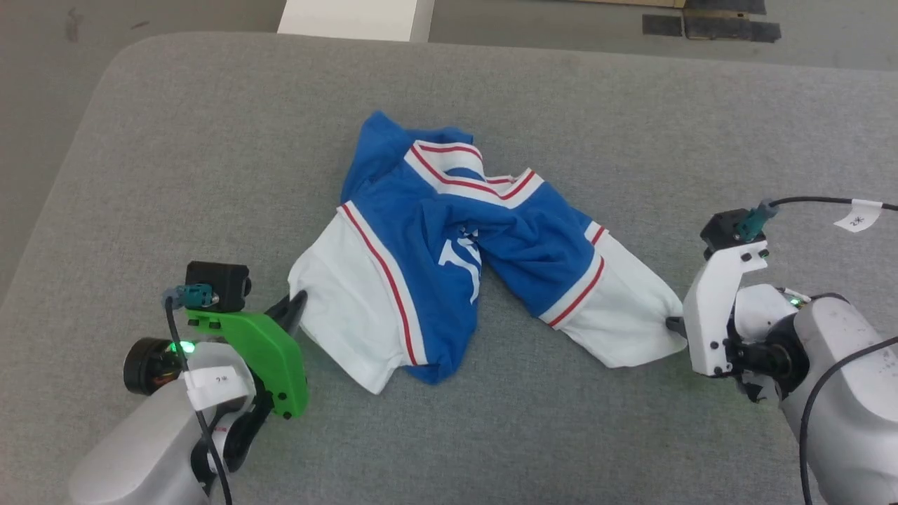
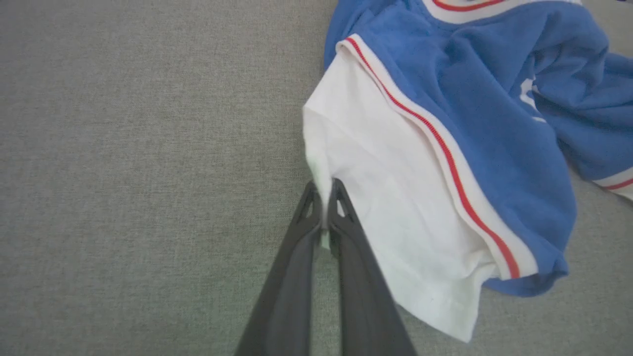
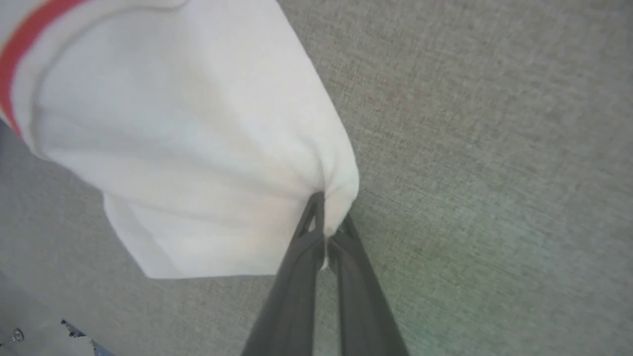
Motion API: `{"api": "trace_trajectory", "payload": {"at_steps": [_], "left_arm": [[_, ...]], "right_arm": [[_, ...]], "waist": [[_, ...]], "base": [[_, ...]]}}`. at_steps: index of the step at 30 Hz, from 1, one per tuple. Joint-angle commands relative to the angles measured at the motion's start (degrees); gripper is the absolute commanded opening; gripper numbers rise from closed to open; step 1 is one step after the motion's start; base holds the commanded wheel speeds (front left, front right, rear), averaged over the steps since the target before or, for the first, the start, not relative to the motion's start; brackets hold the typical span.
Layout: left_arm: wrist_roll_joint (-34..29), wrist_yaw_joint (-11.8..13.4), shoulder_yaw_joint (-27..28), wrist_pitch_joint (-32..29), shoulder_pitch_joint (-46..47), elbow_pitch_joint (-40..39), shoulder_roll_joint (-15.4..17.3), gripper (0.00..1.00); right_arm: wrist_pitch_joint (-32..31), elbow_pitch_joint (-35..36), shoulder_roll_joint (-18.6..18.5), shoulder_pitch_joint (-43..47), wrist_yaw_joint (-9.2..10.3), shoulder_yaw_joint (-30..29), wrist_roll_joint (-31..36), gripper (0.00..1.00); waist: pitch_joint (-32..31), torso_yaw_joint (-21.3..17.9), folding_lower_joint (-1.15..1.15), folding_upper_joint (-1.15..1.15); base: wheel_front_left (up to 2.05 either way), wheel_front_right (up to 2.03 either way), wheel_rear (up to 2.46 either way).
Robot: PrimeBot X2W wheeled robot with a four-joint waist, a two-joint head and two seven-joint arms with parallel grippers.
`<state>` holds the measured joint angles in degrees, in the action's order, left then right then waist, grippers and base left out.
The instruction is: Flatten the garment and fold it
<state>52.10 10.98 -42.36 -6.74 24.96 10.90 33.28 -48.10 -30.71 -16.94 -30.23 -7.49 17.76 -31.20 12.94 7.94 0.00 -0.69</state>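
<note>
The shirt [image 1: 421,238] lies crumpled near the middle of the grey bench [image 1: 175,140], well in from every edge. Its blue body is bunched and twisted, with the collar end toward the far edge. Part of a white print shows among the folds. Two white sleeves spread out toward the near edge, one to each side, each with thin red stripes at its seam.

The left gripper [image 1: 298,303] sits low over the bench, toward the near left corner, at the outer edge of the left sleeve [image 1: 344,315]. In the left wrist view its two dark fingers [image 2: 292,277] are clenched on a thin pinch of the white hem. The cloth is drawn up into a narrow ridge between the tips, and a small tab of fabric shows in the slit just behind them. The rest of that sleeve lies slack on the bench beside the fingers.

The right gripper [image 1: 675,324] is toward the right edge of the bench, at the outer corner of the right sleeve [image 1: 631,315]. In the head view the white wrist housing hides most of it. In the right wrist view its fingers [image 3: 296,277] are closed tight on the sleeve's corner, where the fabric puckers around the tips. Beyond the grip the sleeve lies broad and fairly smooth.
</note>
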Motion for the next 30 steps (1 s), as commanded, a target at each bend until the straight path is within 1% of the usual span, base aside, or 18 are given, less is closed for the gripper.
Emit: {"api": "trace_trajectory", "payload": {"at_steps": [1, 6, 10, 15, 19, 21, 24, 26, 30], "left_arm": [[0.27, 0.05, 0.37, 0.54, 0.03, 0.29, 0.58, 0.00], [-0.22, 1.23, 2.01, 1.66, 0.48, 0.40, 2.68, 0.00], [-1.15, 2.33, 3.49, 1.83, 2.13, -0.04, 5.17, 0.00], [-1.68, 3.05, 5.59, 0.78, 6.04, 0.29, 7.85, 0.00], [-2.51, 3.16, 6.70, -0.47, 10.67, 1.65, 9.01, 0.00], [-3.10, 2.72, 6.98, -1.13, 13.79, 2.94, 9.11, 0.00], [-4.02, 2.00, 7.34, -1.48, 18.86, 5.98, 8.40, 0.00], [-4.49, 1.45, 7.71, -1.67, 22.89, 8.76, 7.53, 0.00], [-5.78, 0.17, 8.49, -0.61, 32.63, 14.81, 4.61, 0.00]], "right_arm": [[1.08, -1.80, 1.19, 2.10, 0.00, 2.18, -0.21, 0.00], [7.98, -0.34, -1.34, -0.52, 0.00, 2.36, 0.40, 0.00], [12.85, 0.28, -3.86, -2.14, 0.00, 1.28, 1.71, 0.00], [18.97, 0.74, -5.73, -4.65, 0.00, -2.12, 4.40, 0.00], [22.77, 0.61, -5.71, -8.15, 0.00, -5.62, 7.59, 0.00], [23.71, 0.43, -5.74, -10.40, 0.00, -7.21, 9.28, 0.00], [25.14, 0.13, -5.93, -14.11, 0.00, -8.63, 11.62, 0.00], [26.71, -0.32, -6.18, -17.39, 0.00, -9.70, 13.33, 0.00], [29.65, -2.60, -6.03, -25.60, 0.00, -12.00, 16.35, 0.00]], "waist": [[-1.06, -0.46, 0.00, 0.69], [-3.96, -1.26, 0.00, 0.69], [-7.11, -1.89, 0.00, 0.69], [-10.61, -3.30, 0.00, 0.69], [-12.23, -4.97, 0.00, 0.69], [-12.08, -5.62, 0.00, 0.69], [-11.33, -6.51, 0.00, 0.69], [-9.96, -7.11, 0.00, 0.69], [-5.82, -8.14, 0.00, 0.69]], "base": [[0.00, 0.00, 0.00], [0.00, 0.00, 0.00], [0.00, 0.00, 0.00], [0.00, 0.00, 0.00], [0.00, 0.00, 0.00], [0.00, 0.00, 0.00], [0.00, 0.00, 0.00], [0.00, 0.00, 0.00], [0.00, 0.00, 0.00]]}}
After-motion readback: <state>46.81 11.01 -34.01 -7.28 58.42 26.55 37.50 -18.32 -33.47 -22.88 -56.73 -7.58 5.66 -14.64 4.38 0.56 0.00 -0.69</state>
